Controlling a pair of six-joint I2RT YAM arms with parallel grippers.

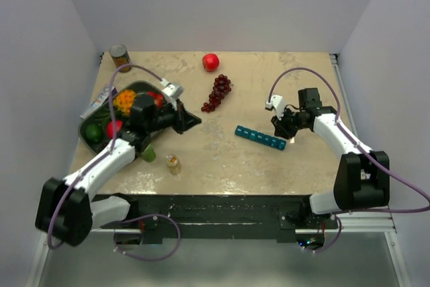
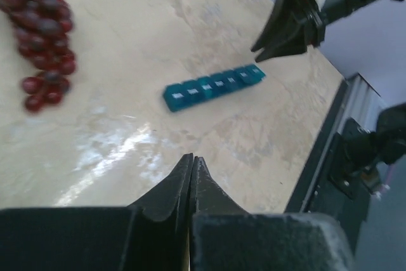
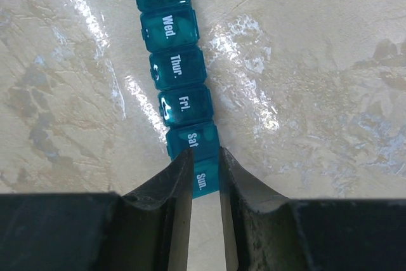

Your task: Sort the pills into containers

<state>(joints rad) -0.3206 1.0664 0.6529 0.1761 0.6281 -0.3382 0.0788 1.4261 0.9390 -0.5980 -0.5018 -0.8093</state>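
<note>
The teal-blue pill organiser lies flat on the beige table right of centre, with all of its day-labelled lids down. My right gripper hovers just over its "Sun." end. The fingers stand a narrow gap apart and overlap that compartment's edges. Left of centre, my left gripper is shut with nothing in it, pointing towards the organiser from some way off. I see no loose pills.
A bunch of dark red grapes lies behind the organiser, with a red apple farther back. At the left are a dark green fruit tray and a can. A small green bottle and a small amber bottle stand near the front.
</note>
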